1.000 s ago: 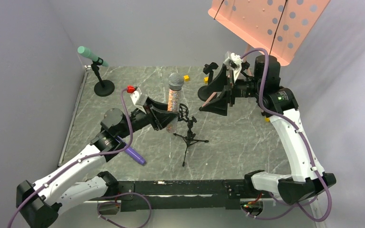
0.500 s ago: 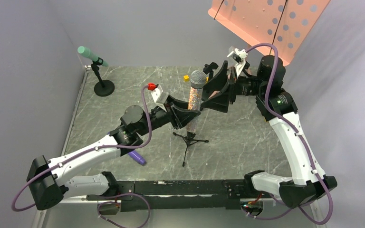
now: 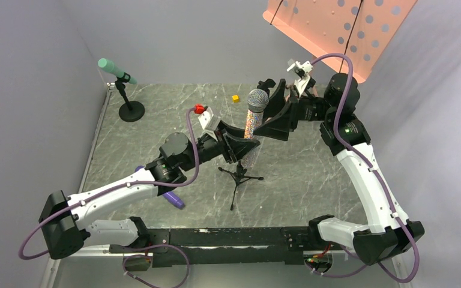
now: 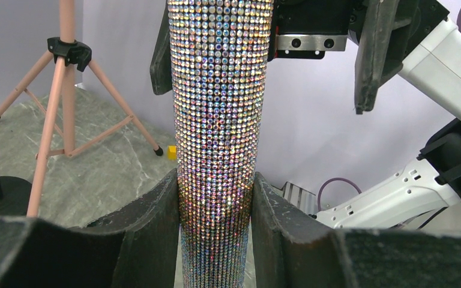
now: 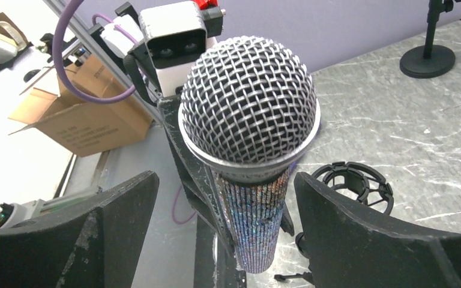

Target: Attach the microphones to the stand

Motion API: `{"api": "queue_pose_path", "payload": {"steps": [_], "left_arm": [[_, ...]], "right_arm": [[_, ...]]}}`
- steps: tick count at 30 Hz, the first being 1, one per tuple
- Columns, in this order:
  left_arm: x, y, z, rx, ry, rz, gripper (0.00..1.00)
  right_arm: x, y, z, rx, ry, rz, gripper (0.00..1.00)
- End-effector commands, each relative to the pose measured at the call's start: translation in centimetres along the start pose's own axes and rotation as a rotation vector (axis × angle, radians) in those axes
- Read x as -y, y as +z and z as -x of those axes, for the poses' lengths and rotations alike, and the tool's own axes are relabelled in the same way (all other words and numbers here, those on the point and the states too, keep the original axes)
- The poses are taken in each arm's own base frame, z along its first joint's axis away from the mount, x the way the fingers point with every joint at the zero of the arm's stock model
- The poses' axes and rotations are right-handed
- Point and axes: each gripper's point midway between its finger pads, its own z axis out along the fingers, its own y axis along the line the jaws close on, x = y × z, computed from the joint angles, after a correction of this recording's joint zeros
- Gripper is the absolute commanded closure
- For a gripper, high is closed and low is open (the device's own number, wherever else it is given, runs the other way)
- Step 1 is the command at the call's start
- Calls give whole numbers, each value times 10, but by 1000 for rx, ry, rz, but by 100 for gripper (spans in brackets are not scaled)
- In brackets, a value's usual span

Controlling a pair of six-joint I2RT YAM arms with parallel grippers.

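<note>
Grey marble counter: left gripper jaws clench glittery pinkish-tan mesh-headed microphone; right gripper jaws released around its head; mistimed handover could drop it.

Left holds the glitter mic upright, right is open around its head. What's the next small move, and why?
Probably close the right pincer on the mic just under its mesh head. Its jaws stand open either side of the mic, the left pincer clamps the body lower down, and the stand clip beside it is empty. A second grip should steady seating.
</note>
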Motion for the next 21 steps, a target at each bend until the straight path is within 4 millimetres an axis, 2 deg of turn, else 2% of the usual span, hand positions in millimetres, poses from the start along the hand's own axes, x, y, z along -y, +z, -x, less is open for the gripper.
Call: {"api": "queue_pose_path", "payload": {"steps": [1, 8, 15, 21], "left_arm": [[19, 7, 42, 121, 36, -50, 100], [19, 10, 40, 115, 30, -54, 100], [20, 13, 37, 105, 23, -60, 99], [20, 16, 34, 95, 3, -64, 96]], "right_arm": [[-10, 0, 9, 11, -11, 42, 14], [-2, 4, 7, 7, 28, 56, 34], [3, 8, 4, -2, 37, 64, 47], [1, 10, -1, -10, 23, 83, 76]]}}
